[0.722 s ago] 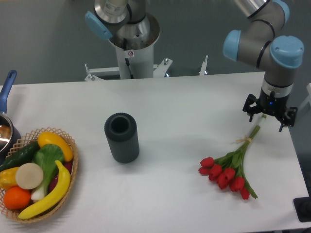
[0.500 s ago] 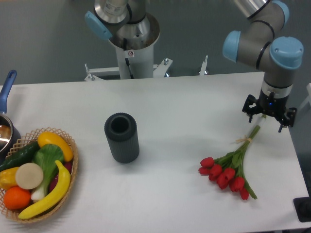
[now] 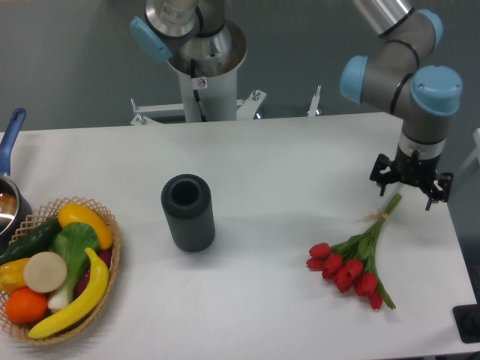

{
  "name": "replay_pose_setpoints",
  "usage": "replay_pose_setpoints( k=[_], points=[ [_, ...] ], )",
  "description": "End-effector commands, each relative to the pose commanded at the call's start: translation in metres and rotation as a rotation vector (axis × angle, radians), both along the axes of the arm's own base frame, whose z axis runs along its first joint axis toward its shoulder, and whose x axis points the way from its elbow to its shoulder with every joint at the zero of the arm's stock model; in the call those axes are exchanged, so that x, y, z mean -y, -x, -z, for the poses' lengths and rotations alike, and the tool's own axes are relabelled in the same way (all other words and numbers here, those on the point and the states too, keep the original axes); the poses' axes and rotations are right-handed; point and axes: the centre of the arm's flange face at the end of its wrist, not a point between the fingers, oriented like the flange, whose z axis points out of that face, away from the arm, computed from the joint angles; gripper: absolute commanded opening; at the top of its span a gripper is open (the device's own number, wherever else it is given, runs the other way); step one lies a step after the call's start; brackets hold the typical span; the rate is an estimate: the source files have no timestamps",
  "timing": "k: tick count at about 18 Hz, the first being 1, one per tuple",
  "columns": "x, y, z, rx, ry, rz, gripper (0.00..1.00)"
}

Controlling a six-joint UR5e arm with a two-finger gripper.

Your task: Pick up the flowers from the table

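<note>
The flowers [image 3: 352,259] are a bunch of red tulips with green stems tied with pale string. They lie flat on the white table [image 3: 285,172] at the right, heads toward the front and stem end pointing to the back right. My gripper [image 3: 409,186] hangs pointing down just above and behind the stem tip, with its jaws spread and nothing between them. It does not hold the flowers.
A dark ribbed cylinder [image 3: 187,212] stands upright in the middle of the table. A wicker basket [image 3: 105,225] of fruit and vegetables sits at the front left, with a pot with a blue handle [image 3: 11,135] behind it. The table's right edge is close to the flowers.
The gripper has shifted slightly left. The flowers have not moved.
</note>
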Motion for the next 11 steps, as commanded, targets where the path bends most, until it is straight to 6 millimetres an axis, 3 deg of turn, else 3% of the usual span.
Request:
replay_pose_setpoints(
  k=[4,11],
  points=[
    [-0.021,-0.003,0.027,0.035,0.010,0.034,1.00],
    [-0.036,-0.013,0.047,0.072,0.020,0.062,0.96]
  ],
)
